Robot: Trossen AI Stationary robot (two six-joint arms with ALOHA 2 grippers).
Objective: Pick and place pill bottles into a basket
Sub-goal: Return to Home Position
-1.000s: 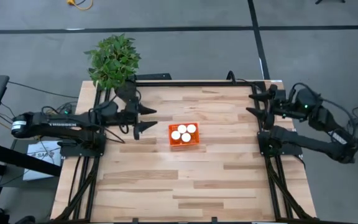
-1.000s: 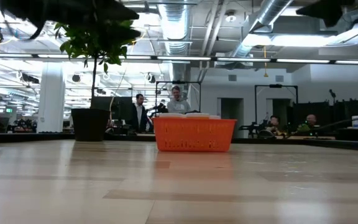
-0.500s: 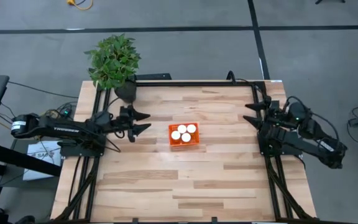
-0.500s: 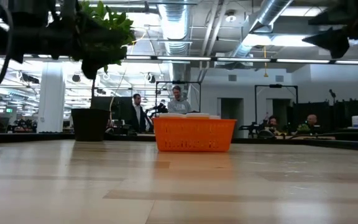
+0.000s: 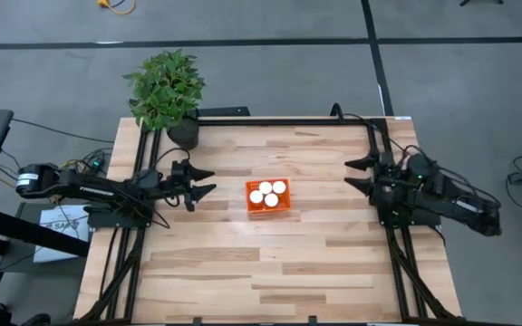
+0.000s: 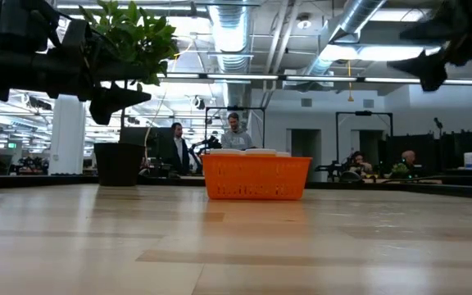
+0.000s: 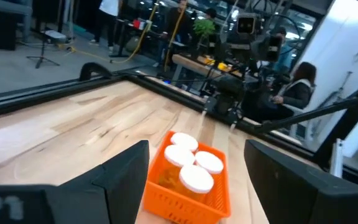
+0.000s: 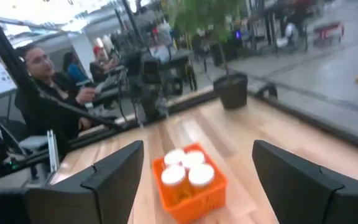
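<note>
The orange basket (image 5: 269,197) stands on the table's middle, on its base; it also shows in the low view (image 6: 256,178), the left wrist view (image 7: 188,186) and the right wrist view (image 8: 188,186). Several white-capped pill bottles (image 5: 268,192) stand upright inside it, caps showing in the left wrist view (image 7: 191,163) and the right wrist view (image 8: 184,167). My left gripper (image 5: 204,182) is open and empty, to the left of the basket, above the table. My right gripper (image 5: 355,174) is open and empty, near the table's right edge.
A potted plant (image 5: 165,91) in a dark pot (image 6: 118,164) stands at the table's far left corner. Black frame rails (image 5: 284,119) run along the far, left and right edges. People and desks show in the room beyond.
My left gripper has drawn back toward the table's left edge, away from the basket, and come lower. My right gripper has moved toward the table's near edge and a little inward, toward the basket. The basket and bottles have stayed put.
</note>
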